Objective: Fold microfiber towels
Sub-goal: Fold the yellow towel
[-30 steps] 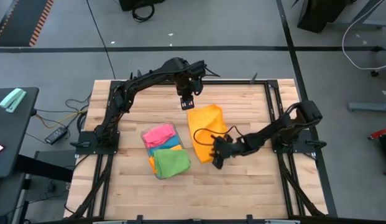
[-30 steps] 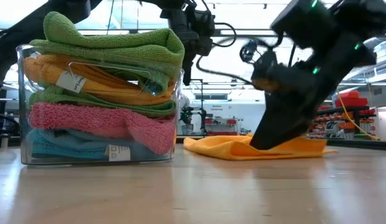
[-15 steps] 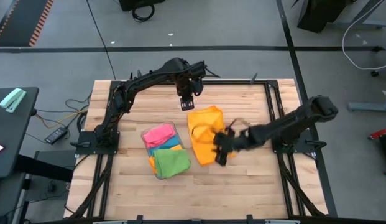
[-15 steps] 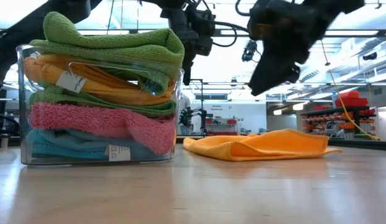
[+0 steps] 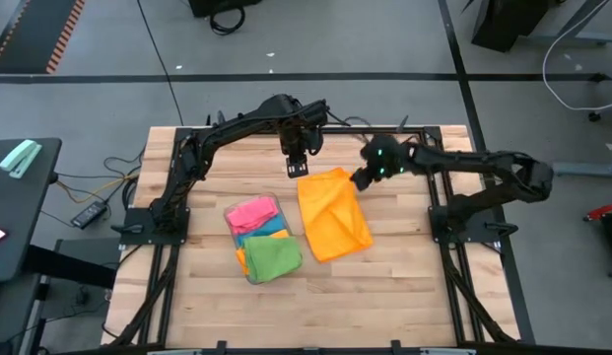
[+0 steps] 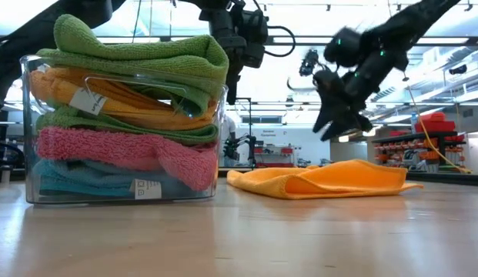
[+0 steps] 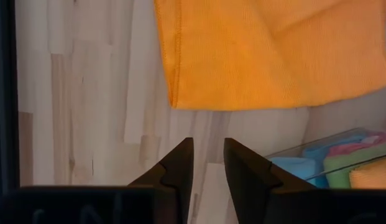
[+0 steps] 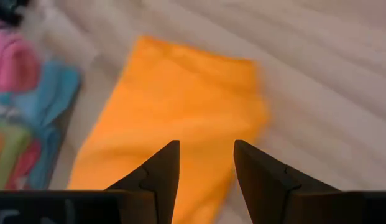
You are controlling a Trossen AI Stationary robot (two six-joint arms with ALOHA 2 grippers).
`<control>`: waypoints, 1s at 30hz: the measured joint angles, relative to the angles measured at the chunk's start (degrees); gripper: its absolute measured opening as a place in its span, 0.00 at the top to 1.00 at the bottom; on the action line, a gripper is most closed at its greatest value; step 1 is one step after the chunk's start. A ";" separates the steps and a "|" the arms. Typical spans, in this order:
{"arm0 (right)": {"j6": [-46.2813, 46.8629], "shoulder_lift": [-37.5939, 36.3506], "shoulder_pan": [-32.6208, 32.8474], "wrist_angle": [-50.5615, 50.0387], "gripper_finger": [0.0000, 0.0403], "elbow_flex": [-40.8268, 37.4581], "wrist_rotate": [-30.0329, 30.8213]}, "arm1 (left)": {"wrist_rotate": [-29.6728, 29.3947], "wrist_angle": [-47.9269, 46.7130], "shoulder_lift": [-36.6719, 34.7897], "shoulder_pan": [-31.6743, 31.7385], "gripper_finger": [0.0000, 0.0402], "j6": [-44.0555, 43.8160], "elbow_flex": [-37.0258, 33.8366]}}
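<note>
An orange microfiber towel (image 5: 333, 212) lies folded flat on the wooden table, right of centre; the low view shows its layers (image 6: 323, 181) stacked on the wood. My left gripper (image 5: 295, 170) hangs above the table just off the towel's far left corner (image 7: 174, 102), pointing down, slightly open and empty. My right gripper (image 5: 363, 179) hovers open over the towel's far right corner (image 8: 252, 65), raised clear of it (image 6: 331, 123).
A clear tray (image 6: 222, 154) left of the orange towel holds several folded towels, green, orange, pink and blue (image 5: 258, 237). Black frame rails (image 5: 439, 168) and cables run along the table's sides. Bare wood (image 5: 384, 286) lies toward the near edge.
My right gripper has lifted off the near end of the orange towel and swung fast toward the table's far edge, rolling as it went; it now hovers by the towel's far right corner. The towel lies still and flat.
</note>
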 joint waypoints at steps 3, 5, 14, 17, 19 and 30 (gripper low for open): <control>-1.07 2.48 -6.98 0.13 0.60 0.00 -5.23 | -0.04 0.02 0.00 0.08 0.77 0.04 0.00; -2.68 4.83 -10.15 -0.25 0.60 0.00 -8.46 | -0.04 0.04 -0.01 0.21 0.77 0.10 0.00; -9.06 12.86 -11.20 2.55 0.60 0.00 -12.49 | -0.04 0.52 0.00 0.24 0.77 0.17 0.00; -9.51 14.57 -10.36 4.92 0.60 0.00 -12.50 | -0.04 0.55 0.00 0.22 0.78 0.15 0.00; -9.53 15.73 -10.01 6.48 0.60 0.00 -11.83 | -0.04 0.56 0.00 0.22 0.79 0.15 0.00; -12.72 16.92 -9.30 9.09 0.88 0.00 -8.70 | -0.04 0.52 0.00 0.22 0.79 0.13 0.00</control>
